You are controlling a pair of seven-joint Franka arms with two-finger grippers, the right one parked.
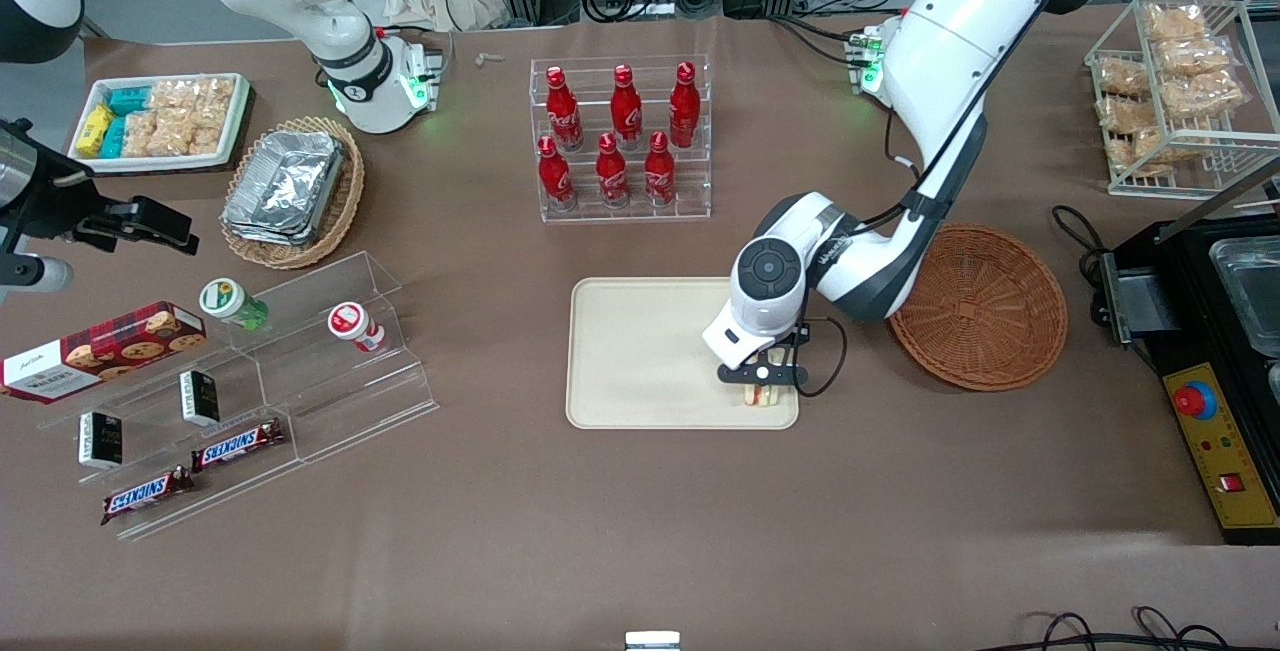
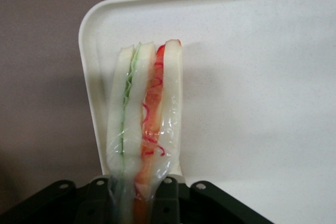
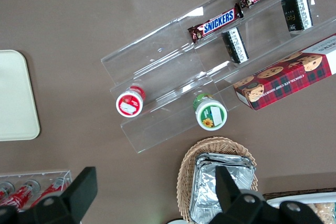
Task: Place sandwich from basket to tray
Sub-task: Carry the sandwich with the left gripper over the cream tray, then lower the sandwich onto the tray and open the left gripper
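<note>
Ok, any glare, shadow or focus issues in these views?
Front view: sharp; the gripper casts a soft shadow on the tray. Left wrist view: shiny highlights on the sandwich wrap, nearest part blurred. Right wrist view: foil containers reflect light.

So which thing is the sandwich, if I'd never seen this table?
Find the big cream tray in front of the rack of red bottles. At its corner nearest the round brown basket, the gripper is shut on the sandwich: a pale bread wedge with green and red filling, the only food on that tray.
</note>
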